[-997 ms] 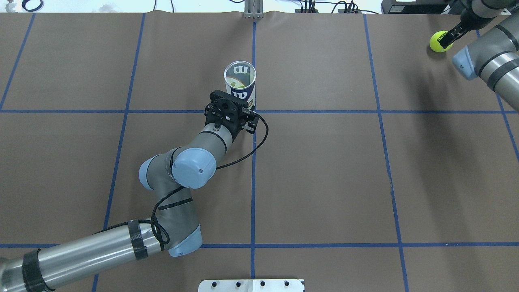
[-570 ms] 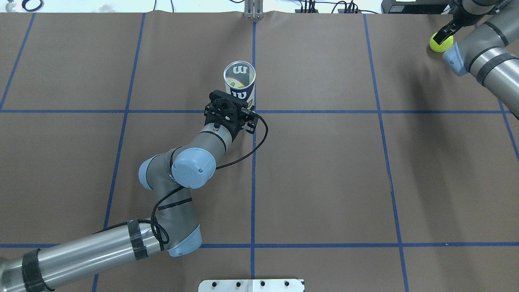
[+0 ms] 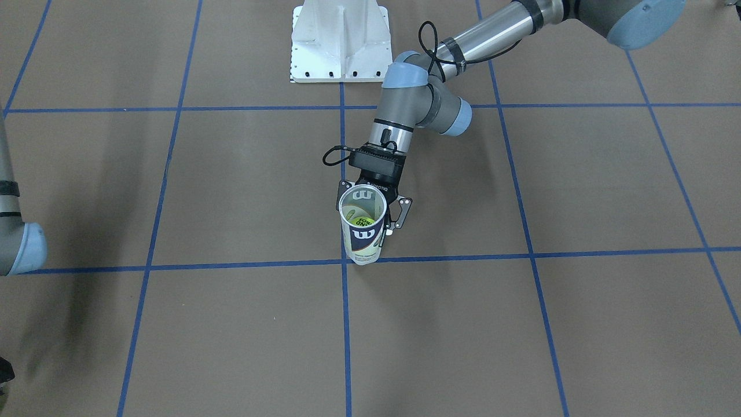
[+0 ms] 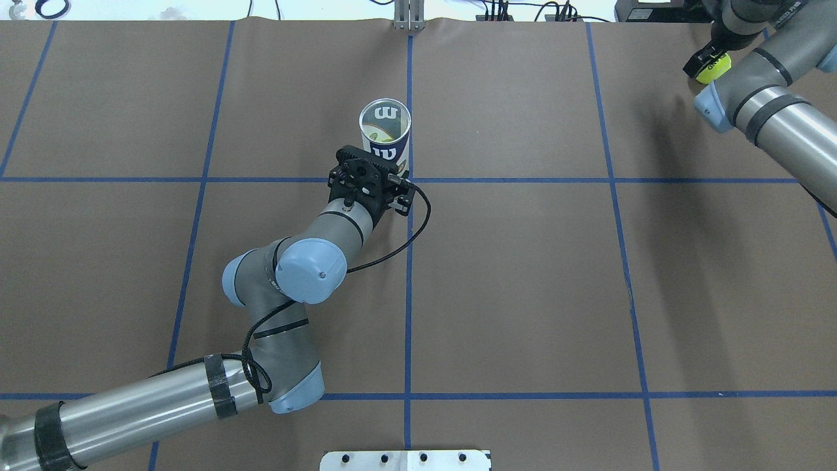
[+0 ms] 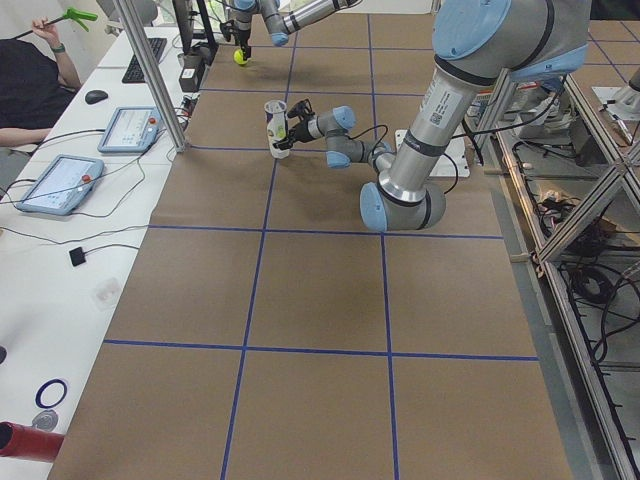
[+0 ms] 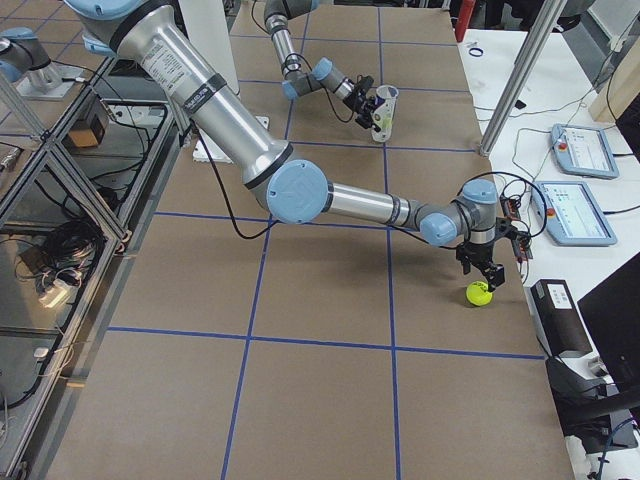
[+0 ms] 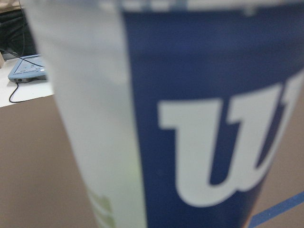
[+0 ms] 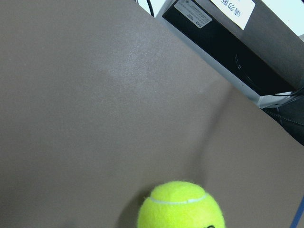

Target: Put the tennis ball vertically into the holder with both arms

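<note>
Looking down from across the table point(image 3: 521, 324), I see my left gripper point(image 3: 370, 215) clamped on the can point(image 3: 363, 240) just above mid-frame, a finger on each side. The can is nearly upright with its mouth up, and its foot is at a blue tape line point(image 3: 521, 253). I cannot tell whether it touches the table. A second ball point(image 3: 362, 220) lies deep inside it. The white pedestal point(image 3: 338, 40) is at top centre, and my right arm's wrist point(image 3: 14, 243) is at the left edge.

From overhead, the can sits above centre, half hidden by my left wrist. The ball point(image 4: 717, 68) is in the upper right corner with my right gripper point(image 4: 701, 64) right at it, and the gripper hides part of the ball.

From the left end, the can is at upper centre and the ball is far off at the top. A person point(image 5: 30, 80) sits at the upper left.

From the right end, my right gripper hangs directly over the ball at right of centre.

My left wrist camera is filled by the blurred navy "W" label.

My right wrist camera shows the ball at bottom centre and a black box point(image 8: 228, 42) at upper right. That gripper is open, not closed on the ball.
</note>
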`<action>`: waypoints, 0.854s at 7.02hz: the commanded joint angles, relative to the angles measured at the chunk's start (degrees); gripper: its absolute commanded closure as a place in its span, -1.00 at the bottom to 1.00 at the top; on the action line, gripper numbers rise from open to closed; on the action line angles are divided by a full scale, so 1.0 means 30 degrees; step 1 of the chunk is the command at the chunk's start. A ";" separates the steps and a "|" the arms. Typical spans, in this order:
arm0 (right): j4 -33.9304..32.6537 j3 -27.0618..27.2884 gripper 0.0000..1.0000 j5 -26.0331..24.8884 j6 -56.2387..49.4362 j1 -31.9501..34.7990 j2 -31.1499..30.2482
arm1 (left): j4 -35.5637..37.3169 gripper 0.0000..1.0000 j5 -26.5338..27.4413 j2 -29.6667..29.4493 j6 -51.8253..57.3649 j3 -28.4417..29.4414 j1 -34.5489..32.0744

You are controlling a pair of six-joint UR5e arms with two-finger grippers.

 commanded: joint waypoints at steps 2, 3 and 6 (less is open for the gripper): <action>0.0208 -0.0414 -0.98 -0.1175 0.0033 -0.0284 0.0020 | -0.0022 -0.47 -0.0016 0.0031 0.0000 0.0000 0.0019; 0.0208 -0.0444 -0.98 -0.1584 0.0034 -0.0460 0.0049 | -0.0022 -0.47 0.0013 0.0031 0.0000 0.0000 0.0019; 0.0208 -0.0678 -0.97 -0.2230 0.0034 -0.0520 0.0137 | -0.0051 -0.47 0.0013 0.0061 -0.0029 0.0000 0.0019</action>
